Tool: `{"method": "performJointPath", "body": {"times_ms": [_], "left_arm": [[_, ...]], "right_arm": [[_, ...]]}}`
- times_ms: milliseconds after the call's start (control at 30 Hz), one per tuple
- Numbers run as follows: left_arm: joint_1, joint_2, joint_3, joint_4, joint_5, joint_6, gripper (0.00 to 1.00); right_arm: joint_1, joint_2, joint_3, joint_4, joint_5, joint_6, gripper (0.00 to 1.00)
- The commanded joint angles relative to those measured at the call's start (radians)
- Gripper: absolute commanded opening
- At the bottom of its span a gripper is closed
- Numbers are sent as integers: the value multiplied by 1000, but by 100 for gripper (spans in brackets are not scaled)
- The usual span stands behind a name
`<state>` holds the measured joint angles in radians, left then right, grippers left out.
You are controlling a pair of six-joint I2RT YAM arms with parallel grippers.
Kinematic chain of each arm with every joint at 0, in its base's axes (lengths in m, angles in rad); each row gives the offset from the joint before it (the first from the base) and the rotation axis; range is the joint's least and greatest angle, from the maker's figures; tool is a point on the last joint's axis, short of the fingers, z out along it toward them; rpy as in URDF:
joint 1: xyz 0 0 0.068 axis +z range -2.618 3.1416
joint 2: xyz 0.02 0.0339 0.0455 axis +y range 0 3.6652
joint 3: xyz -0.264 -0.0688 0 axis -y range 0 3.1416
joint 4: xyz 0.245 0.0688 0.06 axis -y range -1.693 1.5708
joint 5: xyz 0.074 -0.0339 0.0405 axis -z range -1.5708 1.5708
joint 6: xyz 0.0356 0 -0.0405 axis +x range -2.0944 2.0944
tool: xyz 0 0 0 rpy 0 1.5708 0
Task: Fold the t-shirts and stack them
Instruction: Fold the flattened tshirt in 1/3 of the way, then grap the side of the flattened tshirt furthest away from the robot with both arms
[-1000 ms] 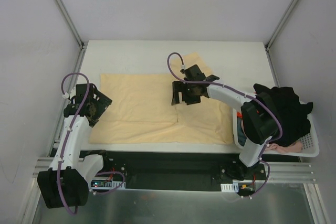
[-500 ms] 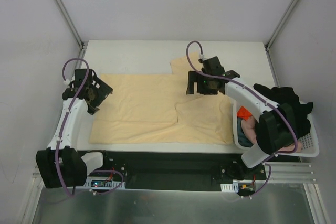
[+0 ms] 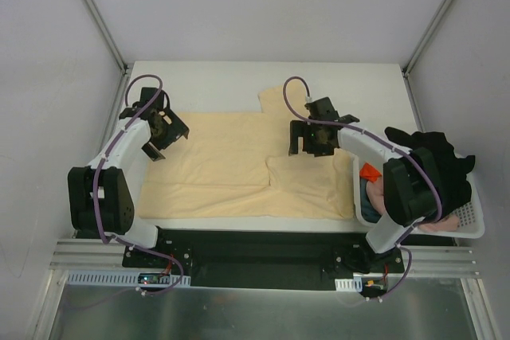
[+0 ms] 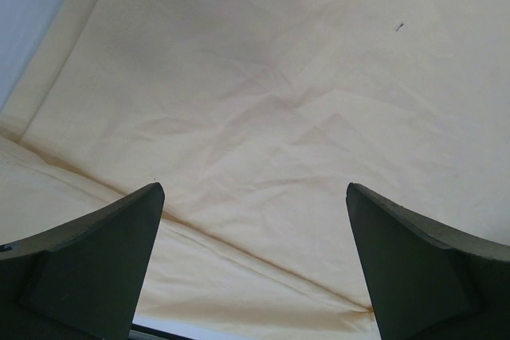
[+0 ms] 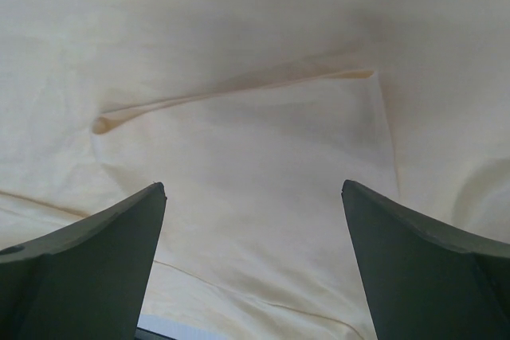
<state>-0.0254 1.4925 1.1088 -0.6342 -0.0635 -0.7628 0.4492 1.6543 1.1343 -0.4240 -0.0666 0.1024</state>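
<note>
A large pale peach-yellow t-shirt (image 3: 231, 165) lies spread flat on the white table, one sleeve pointing to the back (image 3: 275, 99). My left gripper (image 3: 159, 134) is open and empty above the shirt's left edge; its wrist view shows only the cloth (image 4: 263, 117) between wide jaws. My right gripper (image 3: 307, 139) is open and empty above the shirt's right part, near a folded-over sleeve (image 5: 239, 93). A black t-shirt (image 3: 434, 169) is heaped on the basket at the right, with an orange one (image 3: 368, 173) and a pinkish one (image 3: 458, 220) under it.
The white lattice basket (image 3: 474, 224) stands at the table's right front edge. Grey walls and metal posts enclose the table (image 3: 358, 85) at the back and sides. The arm bases sit on a black rail (image 3: 255, 248) at the front.
The left gripper has swung from the table's left edge back and right onto the shirt's left edge. The right gripper moved right and back, then came slightly forward; the back sleeve now lies uncovered.
</note>
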Motion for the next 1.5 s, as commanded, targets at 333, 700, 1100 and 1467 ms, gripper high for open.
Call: {"method": "performJointPath", "body": {"times_ms": [333, 700, 1100, 1467], "left_arm": [[-1, -5, -10, 11, -27, 36, 99], [1, 3, 9, 11, -65, 40, 99], [70, 170, 288, -27, -148, 102, 99], [108, 523, 687, -96, -150, 178, 99]], "right_arm": [[2, -66, -425, 123, -73, 192, 97], [85, -286, -490, 56, 53, 313, 97], [-6, -183, 15, -65, 174, 82, 97], [-125, 329, 629, -65, 100, -84, 97]]}}
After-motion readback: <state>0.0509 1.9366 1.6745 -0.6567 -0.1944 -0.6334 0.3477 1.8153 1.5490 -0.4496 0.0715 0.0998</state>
